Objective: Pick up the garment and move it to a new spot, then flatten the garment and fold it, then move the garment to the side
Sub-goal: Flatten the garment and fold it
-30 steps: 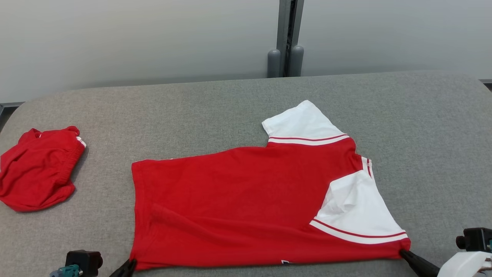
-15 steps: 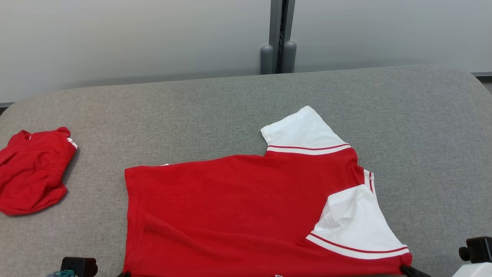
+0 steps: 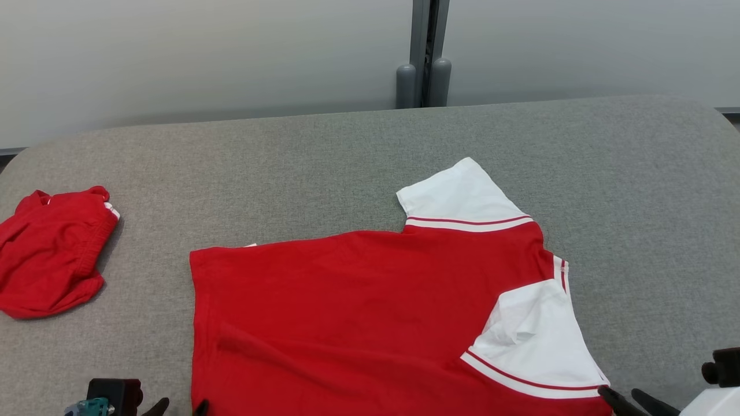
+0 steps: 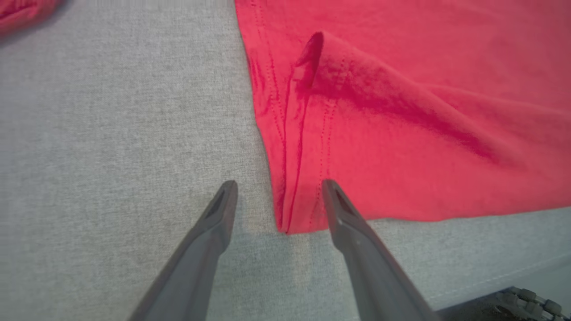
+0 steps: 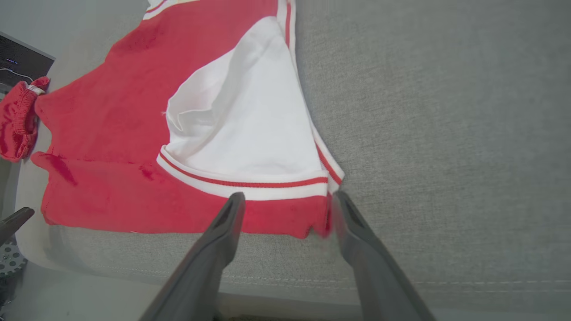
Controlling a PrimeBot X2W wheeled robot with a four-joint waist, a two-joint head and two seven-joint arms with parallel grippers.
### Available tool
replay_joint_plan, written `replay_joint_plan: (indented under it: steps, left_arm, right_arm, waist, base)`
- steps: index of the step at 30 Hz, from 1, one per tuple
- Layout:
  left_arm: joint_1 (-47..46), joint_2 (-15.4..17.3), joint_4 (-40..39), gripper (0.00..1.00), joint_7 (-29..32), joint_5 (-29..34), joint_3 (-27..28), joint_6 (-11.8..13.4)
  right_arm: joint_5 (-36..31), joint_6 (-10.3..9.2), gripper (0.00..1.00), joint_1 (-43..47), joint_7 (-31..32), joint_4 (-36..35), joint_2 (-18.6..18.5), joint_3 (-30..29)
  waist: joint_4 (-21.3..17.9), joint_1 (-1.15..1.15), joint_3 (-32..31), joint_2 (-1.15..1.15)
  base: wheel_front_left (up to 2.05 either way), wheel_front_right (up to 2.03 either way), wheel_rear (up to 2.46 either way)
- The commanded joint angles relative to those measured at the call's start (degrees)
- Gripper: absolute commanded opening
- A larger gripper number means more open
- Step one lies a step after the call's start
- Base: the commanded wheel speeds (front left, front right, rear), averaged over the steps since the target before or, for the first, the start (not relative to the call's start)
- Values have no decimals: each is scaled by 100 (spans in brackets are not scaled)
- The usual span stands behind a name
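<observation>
No readable text, label, brand, number or sign on the garment (image 3: 358, 312), nor anywhere else in the three views.
</observation>
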Motion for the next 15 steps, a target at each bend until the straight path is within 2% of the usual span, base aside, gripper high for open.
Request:
replay_joint_plan:
  steps: [1, 8, 15]
  left_arm:
    - [-70, 48, -27, 100, -32, 41, 44, 31]
    - [-101, 58, -156, 100, -141, 91, 111, 142]
    - [-253, 34, -236, 100, -620, 243, 393, 305]
  right_arm:
    - [-55, 3, 100, -8, 28, -27, 19, -42]
    - [-197, 3, 100, -131, 29, -184, 90, -113]
    - [-596, 4, 100, -741, -736, -320, -156, -119]
  waist:
    - [0, 0, 1, 0]
    - [-21, 0, -20, 0]
    - [-77, 0, 14, 0]
  base:
    - [0, 0, 0]
    - [0, 0, 0]
    - [0, 0, 0]
